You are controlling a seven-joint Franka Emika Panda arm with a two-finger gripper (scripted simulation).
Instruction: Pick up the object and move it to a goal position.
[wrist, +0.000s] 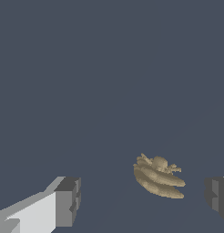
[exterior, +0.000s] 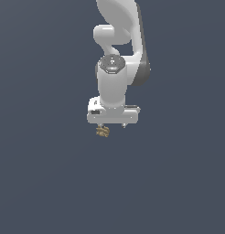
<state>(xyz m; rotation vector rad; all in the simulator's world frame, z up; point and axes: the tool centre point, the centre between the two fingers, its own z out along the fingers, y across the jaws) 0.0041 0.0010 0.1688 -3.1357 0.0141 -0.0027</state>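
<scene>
Ext. view: I see a plain dark slate-blue ground [exterior: 45,183] filling the whole frame, no edges or markings I can make out. Biggest thing on it is the arm [exterior: 118,41], white w/ dark grey joint sections, coming down from the top of frame and pointing straight down; round wrist flange facing the cam approx. mid-frame. Below that the white hand block, wide and flat, w/ the gripper [exterior: 113,125] under it. Only short pale stubs of the fingers show beneath the block in this view, one toward the ext. view's left, one toward its right. Wrist view: gripper [wrist: 143,200] has its jaws spread wide. One finger [wrist: 67,201] shows w/ white body and grey pad, the other finger [wrist: 217,196] is just a grey pad at the frame edge; clear gap between them, nothing clamped. Smallest item: the object [exterior: 102,132], tan-gold, lumpy, sitting right under the hand block in the ext. view, toward the ext. view's left end of the block, just below the stub finger on that side. In the wrist view the object [wrist: 158,176] reads as a bunch of ridged elongated lobes w/ a knobbly top, lying betw. the two pads but nearer the edge-of-frame pad, touching neither. Can't tell from either view whether the fingertips are at ground level or above it.
</scene>
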